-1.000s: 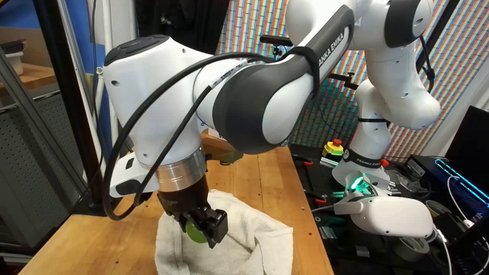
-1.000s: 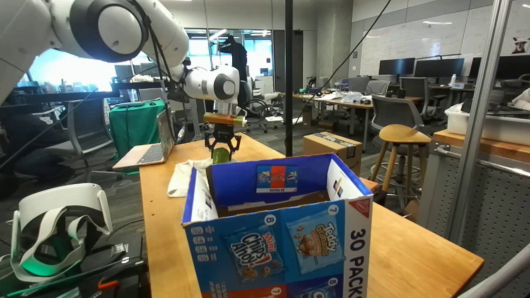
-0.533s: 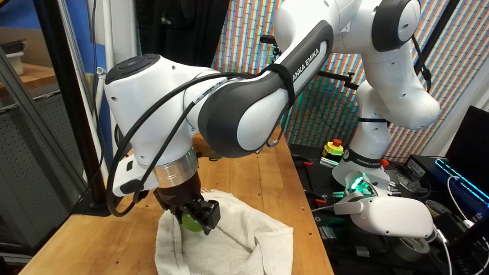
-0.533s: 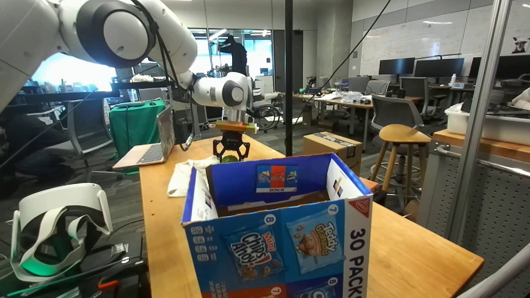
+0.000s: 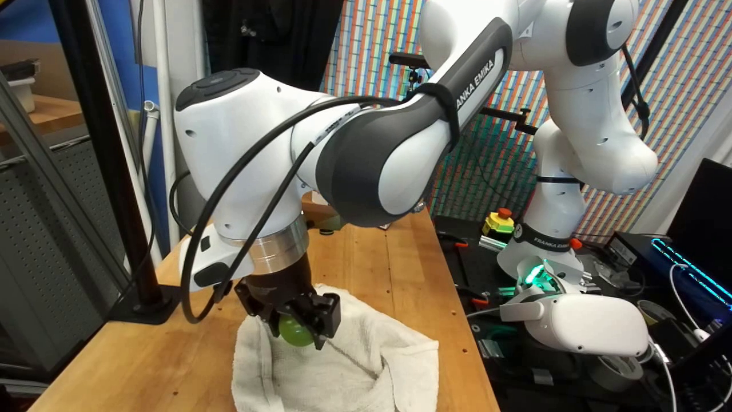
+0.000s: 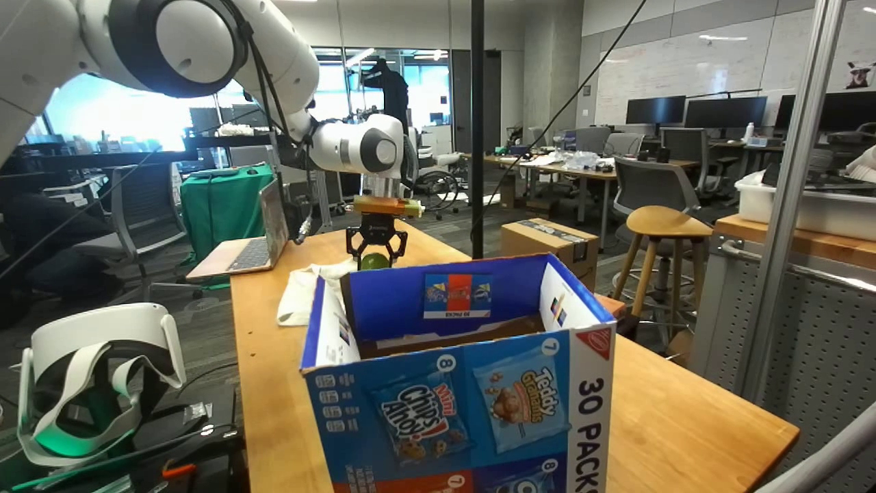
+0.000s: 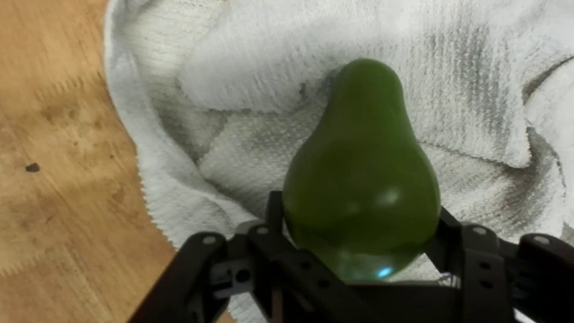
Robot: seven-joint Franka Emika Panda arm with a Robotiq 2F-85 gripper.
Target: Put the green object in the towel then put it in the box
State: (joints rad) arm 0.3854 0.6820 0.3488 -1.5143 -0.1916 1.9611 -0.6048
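The gripper [image 7: 358,213] is closed around a green pear [image 7: 363,166], a finger on each side of its fat end. The pear is over the rumpled off-white towel [image 5: 337,377] on the wooden table [image 5: 166,366]; whether it touches the cloth cannot be told. In an exterior view the blue box [image 6: 445,411] stands near, its top open, with the towel to its far left and a laptop [image 6: 249,255] beyond.
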